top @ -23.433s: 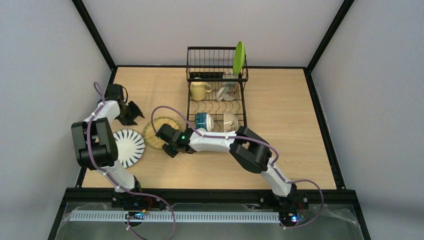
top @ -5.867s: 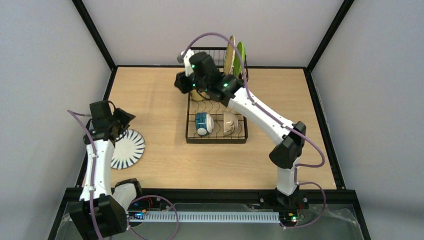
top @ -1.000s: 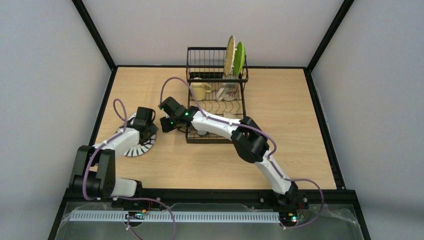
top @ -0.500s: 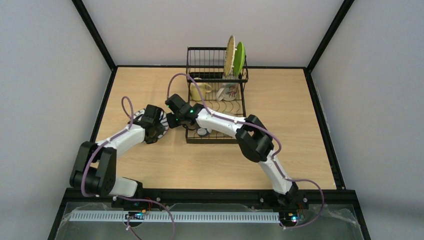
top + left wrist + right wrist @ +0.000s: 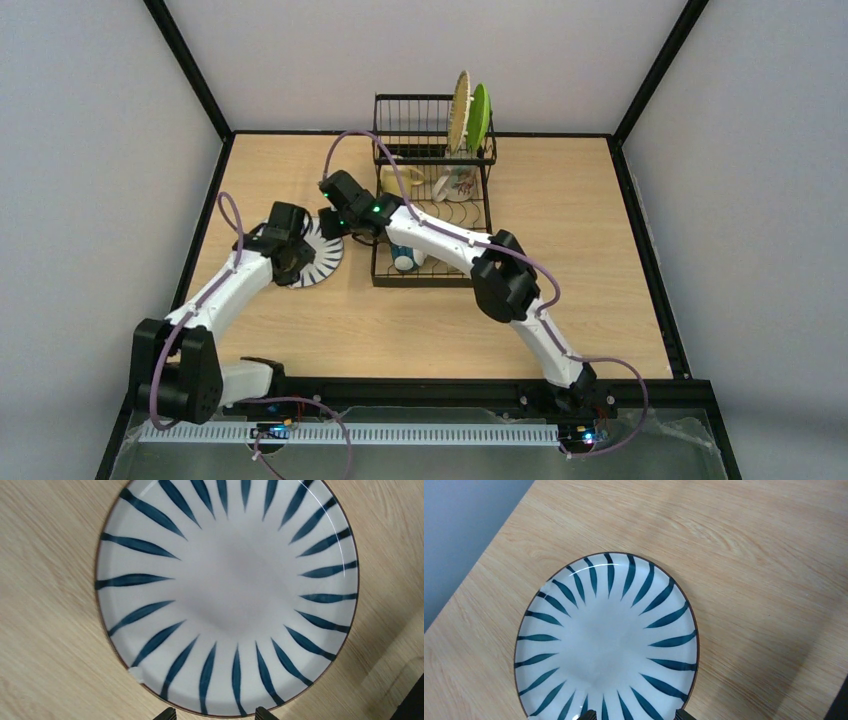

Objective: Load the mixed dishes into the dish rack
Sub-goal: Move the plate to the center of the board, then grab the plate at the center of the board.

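The table [image 5: 560, 250] is carrying the dish rack [image 5: 420, 112] at upper centre, with the tan woven-look plate [image 5: 460, 108] and lime green plate [image 5: 479, 115] standing upright in its tall end. The black-striped white plate [image 5: 322, 258] is lying flat just left of the rack, having slid rightward over the last second. The left gripper [image 5: 214, 714] is hanging over its left rim, fingers newly spread wide. The right gripper [image 5: 635, 715] is hovering at the upper-right rim, fingers likewise spread. Open wood is showing left of and below the plate.
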You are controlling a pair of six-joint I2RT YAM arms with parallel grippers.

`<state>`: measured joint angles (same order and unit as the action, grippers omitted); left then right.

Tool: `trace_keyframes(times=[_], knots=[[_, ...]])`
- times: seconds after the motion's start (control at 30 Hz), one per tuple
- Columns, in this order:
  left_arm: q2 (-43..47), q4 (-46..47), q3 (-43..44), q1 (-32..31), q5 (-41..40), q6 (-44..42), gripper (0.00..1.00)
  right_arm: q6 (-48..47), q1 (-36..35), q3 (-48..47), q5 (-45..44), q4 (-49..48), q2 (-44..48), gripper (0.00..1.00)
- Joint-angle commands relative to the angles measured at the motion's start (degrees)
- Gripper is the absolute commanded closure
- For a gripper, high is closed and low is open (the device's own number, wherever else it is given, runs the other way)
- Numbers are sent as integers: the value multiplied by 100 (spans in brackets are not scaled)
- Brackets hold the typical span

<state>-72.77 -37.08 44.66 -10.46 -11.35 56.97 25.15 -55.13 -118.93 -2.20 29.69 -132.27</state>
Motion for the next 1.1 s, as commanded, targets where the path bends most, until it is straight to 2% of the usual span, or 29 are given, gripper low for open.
trace_keyframes(times=[0.0, 0.23, 0.57, 0.83, 1.07], knots=[[269, -358, 12, 240, -40, -233, 10, 178, 11, -257, 44, 423, -457, 11], [849, -266, -73, 586, 146, -523, 9, 124, 11, -564, -102, 608, -790, 11], [1368, -65, -136, 972, 707, -1002, 1, 130, 11, -764, -76, 675, -1132, 11], [1574, 34, -378, 1299, 1062, -1173, 1, 190, 8, -849, -39, 712, -1322, 11], [1698, 94, -534, 1336, 1127, -1170, 1, 270, 11, -853, 3, 713, -1471, 12]])
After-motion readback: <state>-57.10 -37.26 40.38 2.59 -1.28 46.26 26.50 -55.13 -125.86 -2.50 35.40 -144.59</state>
